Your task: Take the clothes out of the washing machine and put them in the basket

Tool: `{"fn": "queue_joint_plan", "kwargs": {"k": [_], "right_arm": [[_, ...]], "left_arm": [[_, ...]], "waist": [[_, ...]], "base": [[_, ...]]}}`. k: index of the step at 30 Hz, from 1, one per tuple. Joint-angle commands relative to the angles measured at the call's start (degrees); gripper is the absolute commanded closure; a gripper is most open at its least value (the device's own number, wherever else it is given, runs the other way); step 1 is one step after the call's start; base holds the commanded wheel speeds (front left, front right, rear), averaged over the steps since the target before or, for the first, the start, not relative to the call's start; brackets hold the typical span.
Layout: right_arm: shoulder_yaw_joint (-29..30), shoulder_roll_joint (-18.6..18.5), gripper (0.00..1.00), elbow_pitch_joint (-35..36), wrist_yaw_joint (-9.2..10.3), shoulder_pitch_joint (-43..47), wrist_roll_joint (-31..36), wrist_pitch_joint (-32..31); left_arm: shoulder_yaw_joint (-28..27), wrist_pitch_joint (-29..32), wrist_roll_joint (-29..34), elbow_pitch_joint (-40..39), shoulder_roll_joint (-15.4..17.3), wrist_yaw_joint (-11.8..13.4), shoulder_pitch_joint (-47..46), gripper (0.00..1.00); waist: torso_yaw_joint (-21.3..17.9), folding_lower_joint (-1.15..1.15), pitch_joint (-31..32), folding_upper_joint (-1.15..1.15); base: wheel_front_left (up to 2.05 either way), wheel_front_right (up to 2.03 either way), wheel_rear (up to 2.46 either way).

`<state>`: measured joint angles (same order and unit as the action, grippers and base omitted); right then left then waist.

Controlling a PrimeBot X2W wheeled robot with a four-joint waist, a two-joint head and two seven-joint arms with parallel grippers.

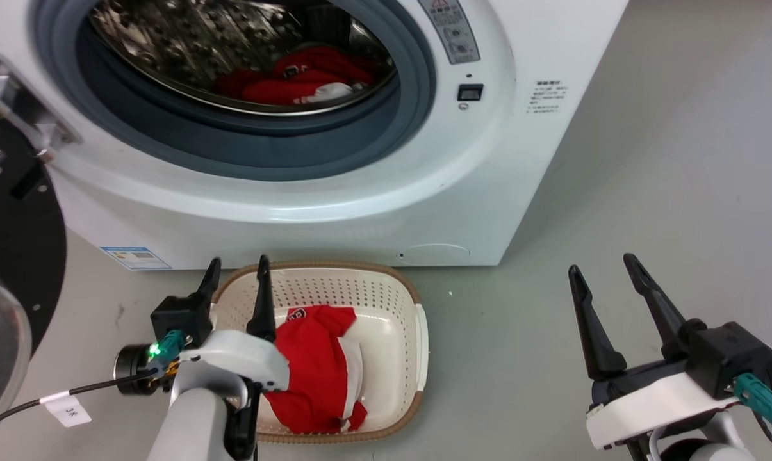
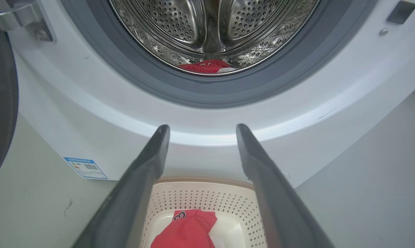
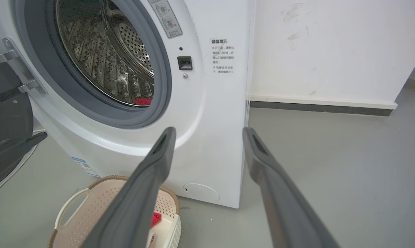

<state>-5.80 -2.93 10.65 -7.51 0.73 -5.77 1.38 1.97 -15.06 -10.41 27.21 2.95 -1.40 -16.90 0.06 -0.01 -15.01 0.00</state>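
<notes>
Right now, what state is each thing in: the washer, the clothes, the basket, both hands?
washing machine, door swung open, not yet emptied
clothes in the drum, red pile lying at the bottom
basket, upright on the floor before the washer, holding a red garment
left hand, open and empty, over the basket
right hand, open and empty, over the floor

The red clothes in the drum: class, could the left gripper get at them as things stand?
Probably yes: the door hangs open, the left gripper is open and empty, and nothing blocks the red clothes.
</notes>
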Motion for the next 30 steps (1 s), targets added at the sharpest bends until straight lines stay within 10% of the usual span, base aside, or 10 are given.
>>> {"fn": "queue_joint_plan", "kwargs": {"k": [1,13,30], "right_arm": [[0.1,0.1,0.0,0.2,0.04,0.81,0.17,-0.21],[2.17,0.11,0.0,2.05,0.04,2.72,0.14,-1.38],[-0.68,0.11,0.0,3.66,0.04,1.06,-1.15,-0.78]], "left_arm": [[0.32,-0.16,-0.13,-0.65,-0.08,0.37,0.38,0.0],[6.28,-0.16,1.51,-6.1,-0.07,1.02,-7.45,0.0],[7.19,0.6,1.49,18.01,1.8,-1.56,-33.56,0.0]], "waist": [[0.67,0.01,0.89,0.0],[2.2,0.01,2.04,0.0],[-1.75,0.01,-6.46,0.0]], "base": [[0.0,0.0,0.0],[0.0,0.0,0.0],[0.0,0.0,0.0]]}}
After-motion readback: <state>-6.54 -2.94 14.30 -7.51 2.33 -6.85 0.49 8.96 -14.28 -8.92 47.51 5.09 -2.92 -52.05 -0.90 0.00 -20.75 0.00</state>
